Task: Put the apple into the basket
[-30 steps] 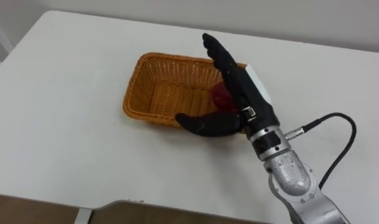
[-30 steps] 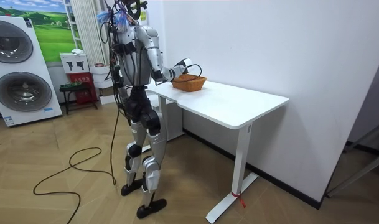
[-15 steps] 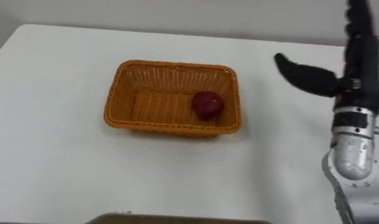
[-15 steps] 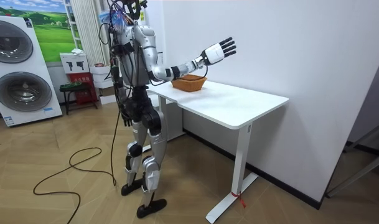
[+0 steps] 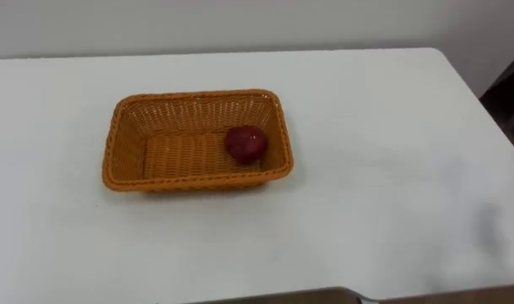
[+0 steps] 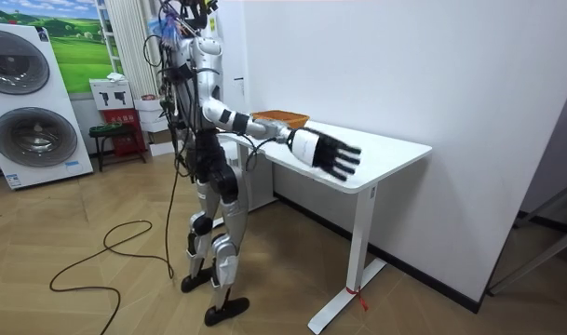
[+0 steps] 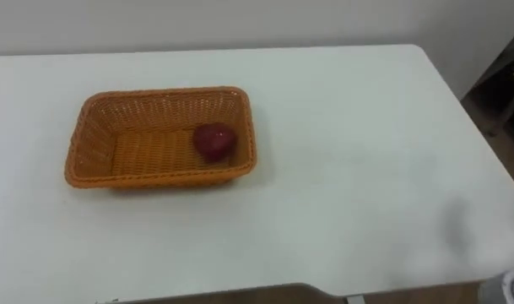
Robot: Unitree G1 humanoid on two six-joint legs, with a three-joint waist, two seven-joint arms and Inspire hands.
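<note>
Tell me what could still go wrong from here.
1. The right hand, open, hangs above the table near its near edge; lowering it carelessly could knock the table.
2. The apple sits close to the wicker basket's right wall, so a bump might tip the light basket.

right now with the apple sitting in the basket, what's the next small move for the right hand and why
Probably just lower the right hand to the robot's side and rest. The red apple lies free inside the wicker basket on the white table, so the placing looks done. In the room view the hand is held out open and empty, with nothing left to carry.
</note>
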